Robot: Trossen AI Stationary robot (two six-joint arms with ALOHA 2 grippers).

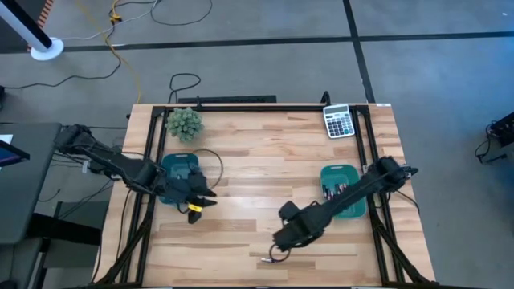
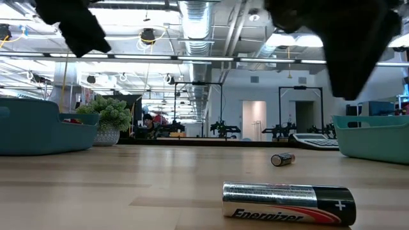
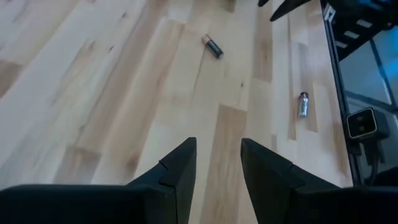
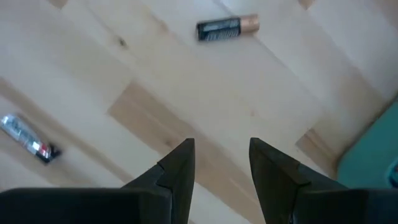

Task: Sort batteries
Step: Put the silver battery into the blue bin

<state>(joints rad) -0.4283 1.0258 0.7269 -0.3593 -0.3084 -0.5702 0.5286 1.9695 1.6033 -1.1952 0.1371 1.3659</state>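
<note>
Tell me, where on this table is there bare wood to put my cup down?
The widest bare wood lies mid-table, between the plant and the calculator. It is crowded lower down: the left gripper beside the left bin, the right gripper near the right bin, and one loose battery near the front edge with another further back.

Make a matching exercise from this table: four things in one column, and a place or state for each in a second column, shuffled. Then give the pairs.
Things:
1. calculator
2. plant
3. silver-and-black battery
4. right teal bin

Places or states:
A. lying on its side on the wood nearest the low camera
B. far right corner of the table
C. under the right arm, with batteries inside
D. far left part of the table, above the left teal bin in the high view

Pairs: 1-B, 2-D, 3-A, 4-C
</note>
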